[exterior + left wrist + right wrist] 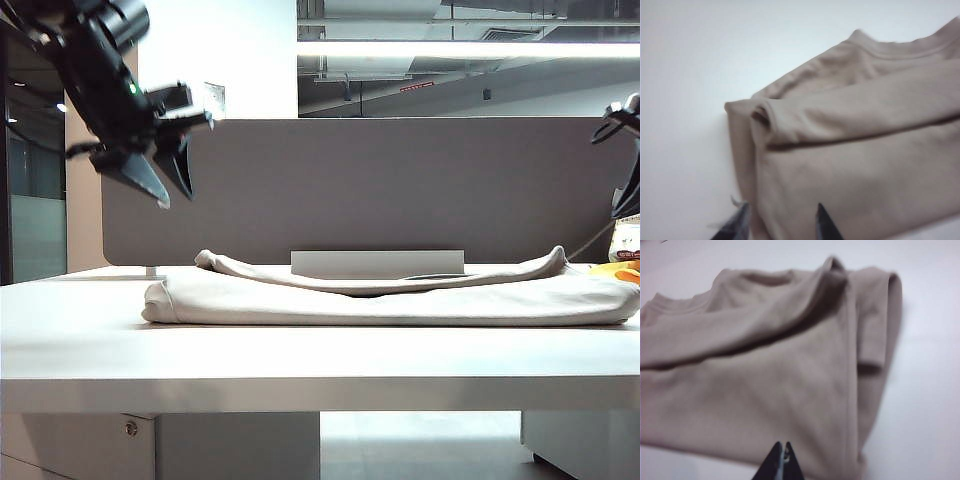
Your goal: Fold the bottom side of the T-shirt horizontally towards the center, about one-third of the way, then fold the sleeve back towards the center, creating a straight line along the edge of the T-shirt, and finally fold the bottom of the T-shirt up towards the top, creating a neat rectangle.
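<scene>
On the white table (80,330) lies the pale beige cotton T-shirt (400,295), folded into a long band spanning most of its width. Left gripper (168,178) hangs high above the shirt's left end, jaws parted, holding nothing. Right gripper (781,460) hovers over the other end, jaws pinched together, empty. Risk: loose upper layers look springy; a one-sided grab could drag the fold askew.
</scene>
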You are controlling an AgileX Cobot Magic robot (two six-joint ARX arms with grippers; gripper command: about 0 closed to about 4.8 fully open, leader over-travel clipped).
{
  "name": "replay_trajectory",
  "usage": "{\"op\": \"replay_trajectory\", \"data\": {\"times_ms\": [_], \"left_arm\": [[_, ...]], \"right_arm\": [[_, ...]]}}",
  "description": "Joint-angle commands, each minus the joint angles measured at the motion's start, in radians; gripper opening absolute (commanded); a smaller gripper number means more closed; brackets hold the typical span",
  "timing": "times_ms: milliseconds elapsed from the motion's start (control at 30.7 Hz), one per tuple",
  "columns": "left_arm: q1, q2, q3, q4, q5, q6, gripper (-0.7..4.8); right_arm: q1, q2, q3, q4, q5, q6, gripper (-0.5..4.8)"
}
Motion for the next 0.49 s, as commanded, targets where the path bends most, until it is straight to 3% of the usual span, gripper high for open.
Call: {"op": "replay_trajectory", "data": {"times_ms": [33,163,326,489], "left_arm": [[-0.018,-0.106,-0.098,0.068,0.006,-0.012,1.73],[-0.035,-0.262,-0.271,0.156,0.007,-0.049,1.69],[-0.062,-0.457,-0.485,0.229,-0.002,-0.06,0.87],[-0.065,-0.665,-0.673,0.244,-0.007,-0.101,0.87]], "right_arm": [[0.0,-0.119,-0.114,0.073,-0.006,0.026,-0.01],[-0.001,-0.249,-0.232,0.092,-0.005,0.048,-0.01],[0.0,-0.407,-0.342,0.098,-0.006,0.072,-0.01],[0.0,-0.597,-0.45,0.102,-0.007,0.072,-0.01]]}}
